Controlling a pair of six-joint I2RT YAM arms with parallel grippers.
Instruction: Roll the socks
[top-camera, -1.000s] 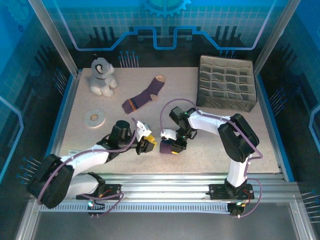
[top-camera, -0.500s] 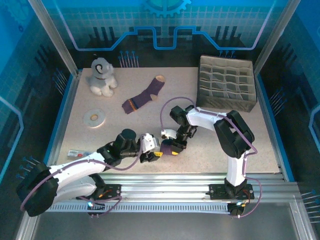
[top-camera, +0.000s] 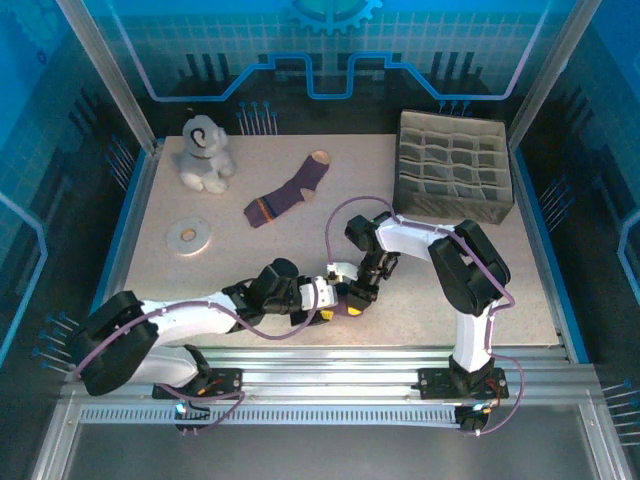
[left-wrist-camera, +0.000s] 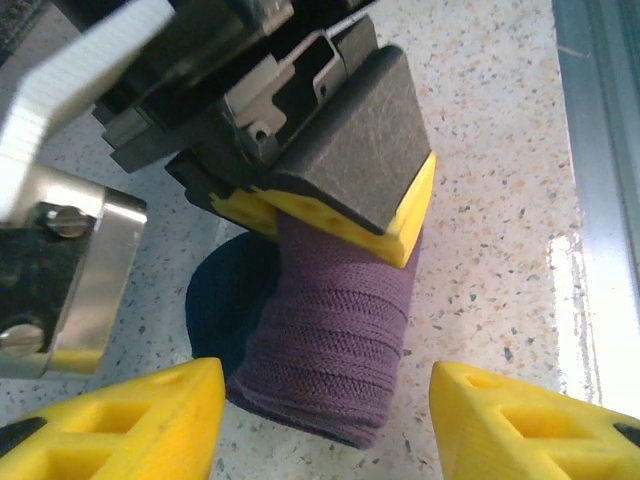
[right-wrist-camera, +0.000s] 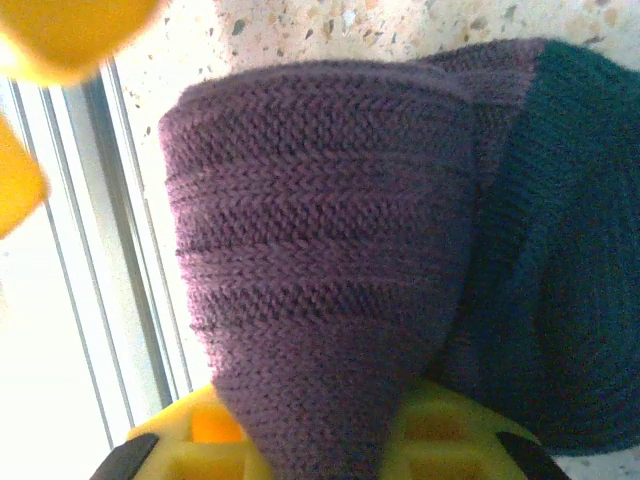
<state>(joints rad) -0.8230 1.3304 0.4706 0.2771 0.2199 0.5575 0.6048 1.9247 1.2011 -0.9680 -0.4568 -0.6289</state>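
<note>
The speckled pale table (top-camera: 430, 270) spreads under both arms. Beyond the right pincer (top-camera: 352, 296) sits a grey fabric divider box (top-camera: 453, 166). Farther back from the left pincer (top-camera: 322, 300) lies a flat purple knit sock with a tan toe (top-camera: 288, 192). The right pincer pinches a rolled purple knit sock with a navy end (left-wrist-camera: 330, 350), which rests on the table. The left pincer's yellow fingers (left-wrist-camera: 130, 410) stand spread, one just beside each flank of that roll.

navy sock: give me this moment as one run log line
right claw: shut on navy sock | left claw: open, fingers either side of it | tan sock: flat, unrolled, far side
</note>
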